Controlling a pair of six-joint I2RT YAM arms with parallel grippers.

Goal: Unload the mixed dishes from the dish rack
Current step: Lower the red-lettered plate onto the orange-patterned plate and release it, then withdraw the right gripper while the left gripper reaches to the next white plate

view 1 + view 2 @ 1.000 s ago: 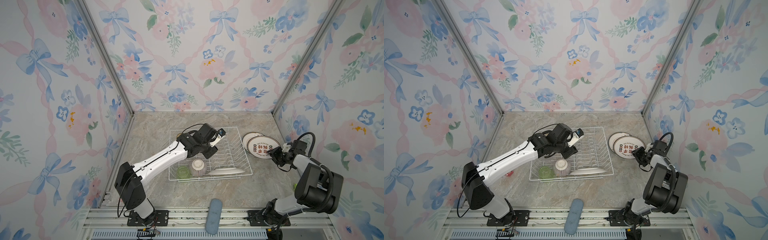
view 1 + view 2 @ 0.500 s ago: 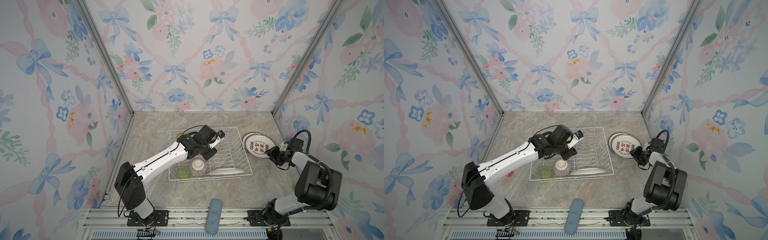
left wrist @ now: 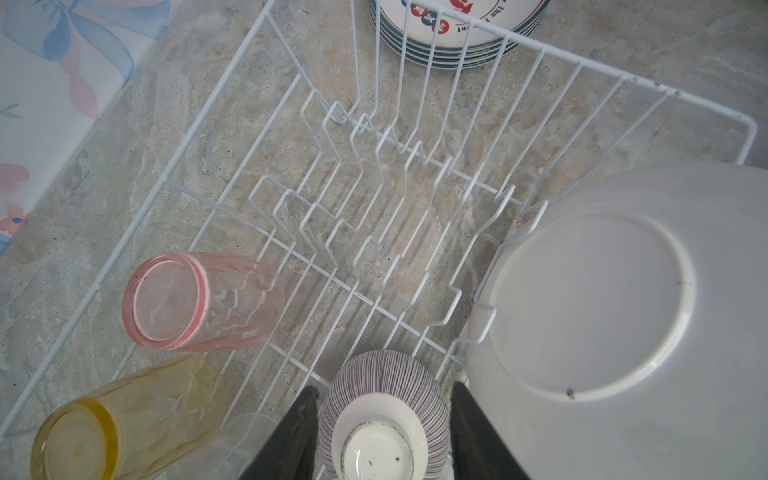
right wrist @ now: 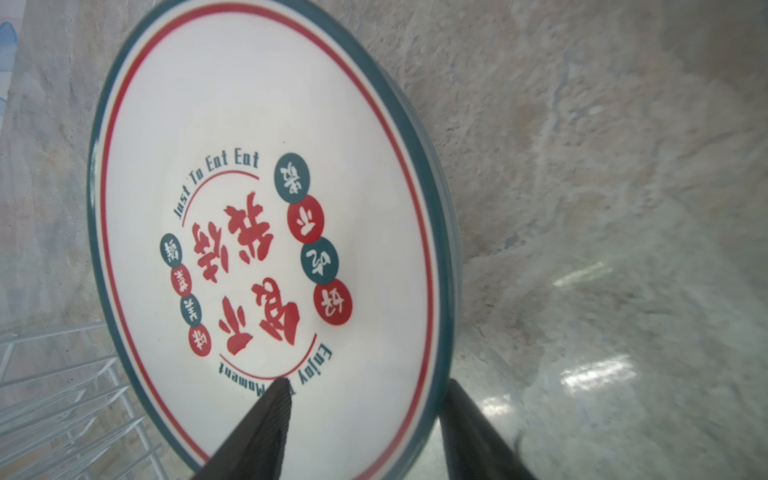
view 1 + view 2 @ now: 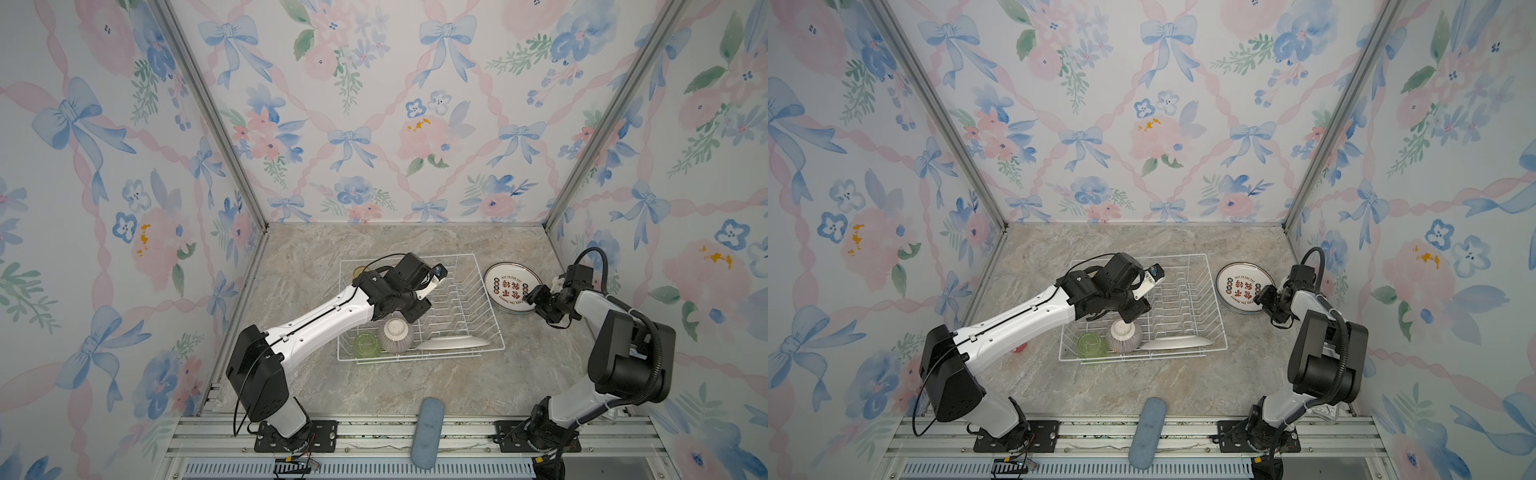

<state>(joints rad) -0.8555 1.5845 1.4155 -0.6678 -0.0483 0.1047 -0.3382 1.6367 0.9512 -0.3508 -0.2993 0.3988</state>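
Right gripper [image 4: 368, 384]: jaws spread astride rim of white dark-rimmed plate stack [image 5: 509, 286], 3 o'clock of white wire dish rack [image 5: 457, 307]. You back out level, no dragging. Left gripper [image 3: 384, 388] hovers above pink-striped ribbed bowl [image 3: 384, 415]; no grip.

Here's the count: one wire rack [image 5: 457, 291], four cups in all (green cup [image 5: 365, 344], pink cup [image 3: 199, 301], yellow cup [image 3: 124, 419], clear cup [image 3: 243, 442]), one striped bowl [image 5: 395, 334], one loose plate [image 5: 453, 343], one plate stack [image 5: 509, 286] of maybe four, and one blue pad [image 5: 427, 432] lower centre.
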